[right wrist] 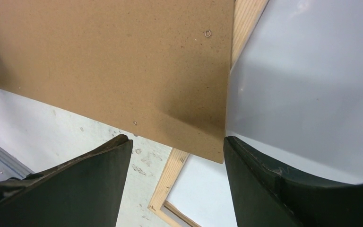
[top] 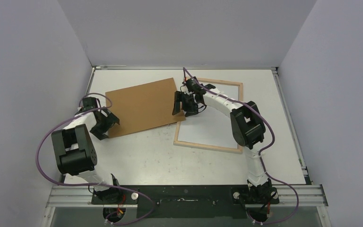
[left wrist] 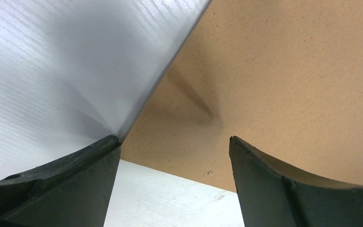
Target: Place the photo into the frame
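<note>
Brown hardboard (top: 142, 106) lies slanted mid-worktop in the overhead view. Its right edge overlaps the left rim of the frame (top: 208, 146), which lies flat right of centre. This view shows both arms: the left pincer (top: 107, 126) is released at the board's near-left corner, and the right pincer (top: 183, 105) is released over the overlap, neither grasping anything. The white, speckled worktop (top: 142, 158) is boxed in by pale walls (top: 23, 71) on three sides, and purple cables (top: 40, 146) loop off the arms.

The left wrist view shows two dark fingers (left wrist: 52, 184) spread wide. The board's corner sits just beside the left one; contact cannot be told.

In the right wrist view the fingers (right wrist: 283, 189) stand apart with the board's corner between them, lying over the pale wood rim. Small metal fittings (right wrist: 208, 33) dot the board.

The photo cannot be made out: the frame's inside shows only a plain pale surface, partly hidden by the right arm.
</note>
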Available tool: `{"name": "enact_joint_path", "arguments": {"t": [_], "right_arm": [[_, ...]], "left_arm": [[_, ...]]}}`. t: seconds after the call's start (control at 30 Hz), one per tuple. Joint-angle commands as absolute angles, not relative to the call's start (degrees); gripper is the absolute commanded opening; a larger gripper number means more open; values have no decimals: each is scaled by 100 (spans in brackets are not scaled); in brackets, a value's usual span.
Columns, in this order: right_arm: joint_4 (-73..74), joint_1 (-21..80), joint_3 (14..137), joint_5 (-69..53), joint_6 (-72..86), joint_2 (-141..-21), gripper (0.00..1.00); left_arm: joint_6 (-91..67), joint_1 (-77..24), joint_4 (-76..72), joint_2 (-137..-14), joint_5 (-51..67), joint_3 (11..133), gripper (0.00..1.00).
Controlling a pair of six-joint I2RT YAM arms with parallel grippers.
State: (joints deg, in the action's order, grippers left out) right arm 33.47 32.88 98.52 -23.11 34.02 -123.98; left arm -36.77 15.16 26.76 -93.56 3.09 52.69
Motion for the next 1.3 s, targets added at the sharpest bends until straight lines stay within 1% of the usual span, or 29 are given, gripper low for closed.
{"name": "enact_joint_path", "arguments": {"t": [0.0, 0.17, 0.3, 0.43, 0.6, 0.77, 0.9, 1.13, 1.27], "right_arm": [[3275, 3453, 9781, -2550, 3621, -11956, 70], [3350, 3301, 9284, -1780, 3543, -11651, 72], [2883, 3136, 8828, -2161, 3659, -11555, 71], [2460, 3098, 8673, -2488, 3731, -11506, 67], [2285, 3002, 8518, -2572, 3955, -11515, 60], [1860, 2890, 8229, -2921, 4241, -11404, 49], [1527, 2865, 8081, -3232, 4423, -11266, 36], [1447, 2852, 8072, -3283, 4504, -11121, 15], [849, 2814, 7787, -3264, 4928, -10926, 4]], "left_arm": [[-4029, 1179, 2731, -9874, 1666, 4950, 82], [-3975, 1186, 2764, -9942, 1646, 5007, 82], [-3919, 1186, 2828, -9986, 1565, 5031, 82], [-3861, 1195, 2876, -10024, 1502, 5070, 82], [-3850, 1195, 2889, -10089, 1467, 5118, 82], [-3798, 1191, 2934, -10099, 1479, 5166, 81], [-3740, 1195, 2937, -10133, 1494, 5166, 81], [-3712, 1195, 2923, -10148, 1491, 5142, 81], [-3680, 1195, 2913, -10118, 1503, 5149, 81]]}}
